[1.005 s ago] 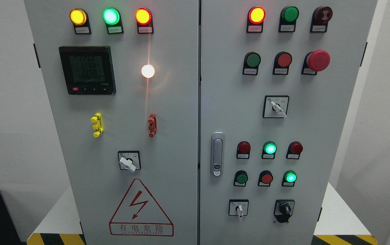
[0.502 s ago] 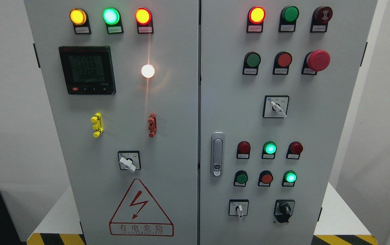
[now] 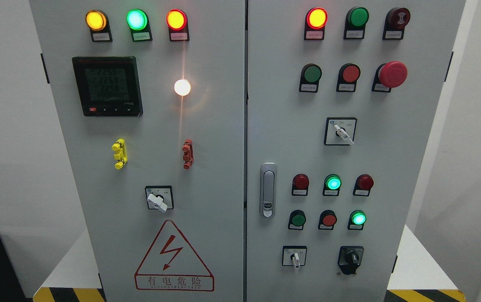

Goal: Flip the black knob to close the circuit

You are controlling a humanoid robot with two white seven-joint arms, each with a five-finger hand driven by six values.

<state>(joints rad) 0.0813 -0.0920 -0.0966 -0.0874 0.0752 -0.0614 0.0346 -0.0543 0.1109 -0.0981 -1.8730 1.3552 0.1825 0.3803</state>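
No robot hand shows in the pic, left or right; so can't tell if fingers are wide, curled or holding sth; no arm at the bottom edge either.

The black knob (image 3: 350, 259) sits low on the right door of the big grey cabinet (image 3: 219, 138), near the bottom right corner; it's on a black plate, w/ its handle pointing about straight down, maybe a bit tilted; nothing touches it. Just left of it is a small white switch (image 3: 294, 256), also pointing down; keep them apart in your head, the task wants the black one.

Above the knob are two rows of round buttons & lights; a green light (image 3: 358, 218) glows right over it. The door latch (image 3: 268, 190) is to the left, mid door; prob. put near the door edge so a person can pull it open. The red mushroom button (image 3: 392, 74) is up high & sticks out, prob. so it's quick to slap in a scare.

On the left door: a meter screen (image 3: 107, 86), a bright white lamp (image 3: 182, 87), & a red lightning sign (image 3: 174, 256) that warns of shock.

My guess: the job has not begun; a hand must come up low on the right, pinch the knob's handle & turn it; risk is bumping the white switch next door.
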